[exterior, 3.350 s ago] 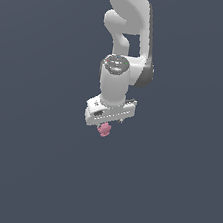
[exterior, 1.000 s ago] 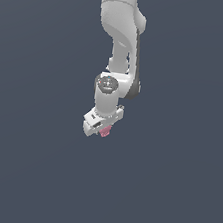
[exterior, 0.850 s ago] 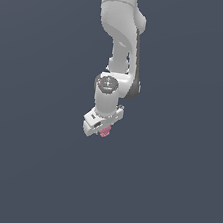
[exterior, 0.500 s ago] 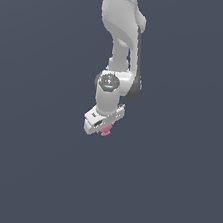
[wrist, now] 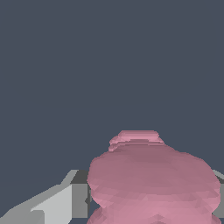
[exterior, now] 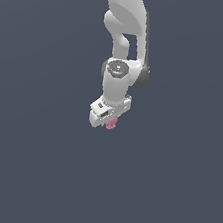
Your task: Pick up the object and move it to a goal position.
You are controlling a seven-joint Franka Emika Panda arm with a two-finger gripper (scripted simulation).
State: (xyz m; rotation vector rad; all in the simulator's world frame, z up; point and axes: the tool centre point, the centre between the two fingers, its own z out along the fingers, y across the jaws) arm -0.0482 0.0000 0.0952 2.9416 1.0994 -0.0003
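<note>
The object is a small pink knobbly lump [exterior: 111,124]. It sticks out just below my white gripper [exterior: 110,123] in the exterior view. In the wrist view the pink lump [wrist: 151,179] fills the space between my grey fingers [wrist: 57,201], which press on its sides. The gripper is shut on it and holds it in the air, near the middle of the exterior view. Most of the object is hidden behind the gripper body in the exterior view.
The white arm [exterior: 127,25] comes down from the top of the exterior view. All around is a plain dark grey-blue ground with no other objects or edges showing.
The arm with the pink object in its gripper has moved a little up and to the exterior view's right. The grip on the object has not changed.
</note>
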